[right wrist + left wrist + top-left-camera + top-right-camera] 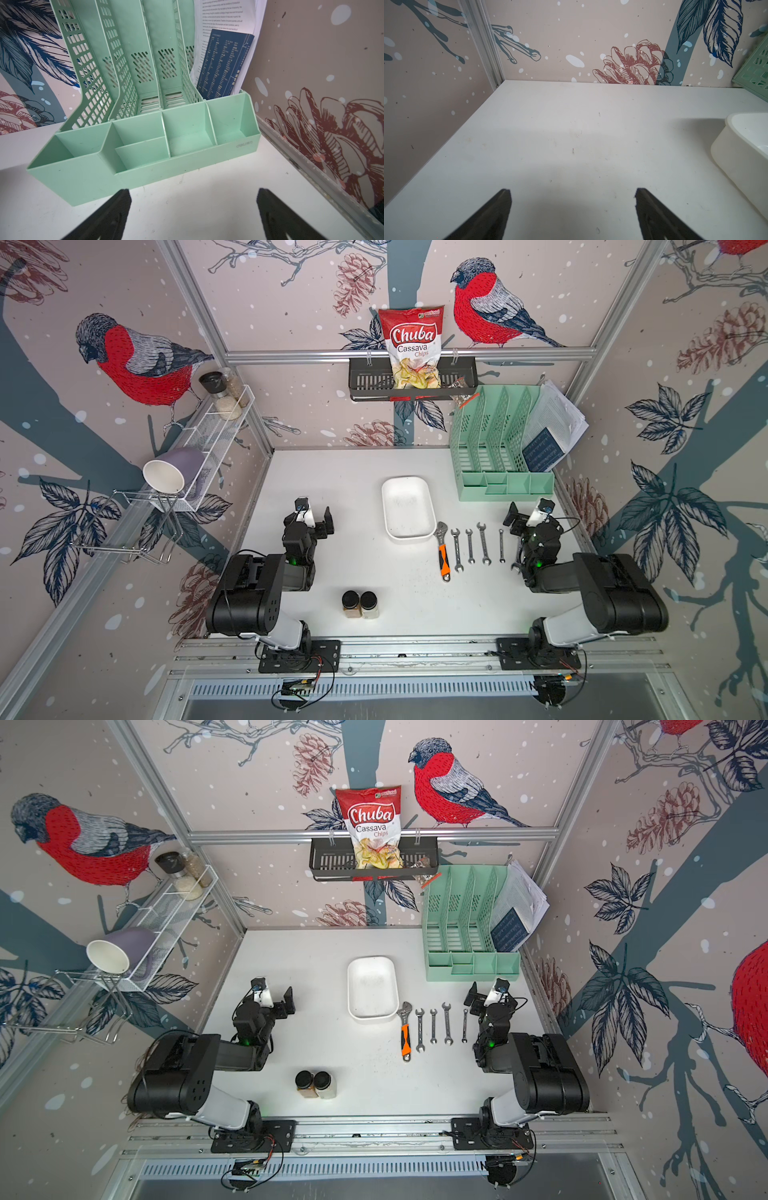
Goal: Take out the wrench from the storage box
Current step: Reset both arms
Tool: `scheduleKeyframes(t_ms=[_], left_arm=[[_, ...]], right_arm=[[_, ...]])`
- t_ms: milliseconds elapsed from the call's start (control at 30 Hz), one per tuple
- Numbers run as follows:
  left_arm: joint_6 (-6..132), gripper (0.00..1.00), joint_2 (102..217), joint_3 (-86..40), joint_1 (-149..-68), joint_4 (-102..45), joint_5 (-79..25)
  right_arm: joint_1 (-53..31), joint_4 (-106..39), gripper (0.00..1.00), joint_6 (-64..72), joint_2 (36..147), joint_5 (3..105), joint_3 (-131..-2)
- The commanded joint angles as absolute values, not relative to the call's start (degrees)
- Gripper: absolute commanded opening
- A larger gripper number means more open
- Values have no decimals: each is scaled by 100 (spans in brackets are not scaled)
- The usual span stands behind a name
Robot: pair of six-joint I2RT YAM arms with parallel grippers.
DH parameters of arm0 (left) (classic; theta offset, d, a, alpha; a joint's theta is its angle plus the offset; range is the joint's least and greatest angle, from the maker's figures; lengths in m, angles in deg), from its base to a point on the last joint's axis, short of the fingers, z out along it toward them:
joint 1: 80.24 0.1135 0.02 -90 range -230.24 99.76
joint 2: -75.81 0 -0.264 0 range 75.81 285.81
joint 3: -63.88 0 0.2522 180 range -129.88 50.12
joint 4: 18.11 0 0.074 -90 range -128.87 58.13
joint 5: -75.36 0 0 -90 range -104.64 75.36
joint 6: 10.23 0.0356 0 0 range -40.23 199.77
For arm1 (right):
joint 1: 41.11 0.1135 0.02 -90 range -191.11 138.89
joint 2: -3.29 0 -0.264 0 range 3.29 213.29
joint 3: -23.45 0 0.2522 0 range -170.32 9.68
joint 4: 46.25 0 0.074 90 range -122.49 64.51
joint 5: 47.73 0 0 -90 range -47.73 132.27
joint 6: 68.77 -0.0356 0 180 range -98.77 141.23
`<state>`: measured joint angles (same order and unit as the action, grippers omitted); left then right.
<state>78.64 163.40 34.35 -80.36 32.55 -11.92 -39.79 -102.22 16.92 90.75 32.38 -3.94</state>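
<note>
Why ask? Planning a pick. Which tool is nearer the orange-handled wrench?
Right. Right tool: just beyond the spanner row beside the orange-handled wrench. Left tool: farther, past the storage box.

Robot lab test cell, staged rather than lived in. Aluminium frame (291, 355) carries wall panels (137, 364) printed with bullfinches. Left arm (249, 597) and right arm (615, 593) are bolted to a rail (415, 649) at the white table (332, 489). Mixed props: chips bag (411, 344), file organiser (494, 439), wrenches (483, 545), spice jars (360, 605), mug (174, 472).
</note>
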Motion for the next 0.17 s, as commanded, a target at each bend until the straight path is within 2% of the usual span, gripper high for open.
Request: scheduleKeyframes(t_ms=[0,133], left_arm=[[7843,97,16345,3395,-8024,3430,-1150],[7844,97,16313,3451,-8024,3500,-1165]], right_arm=[[-4032,-10134,100,1769,9074,3620,-455],[-4067,-10209,100,1748,8943,3665,-343]])
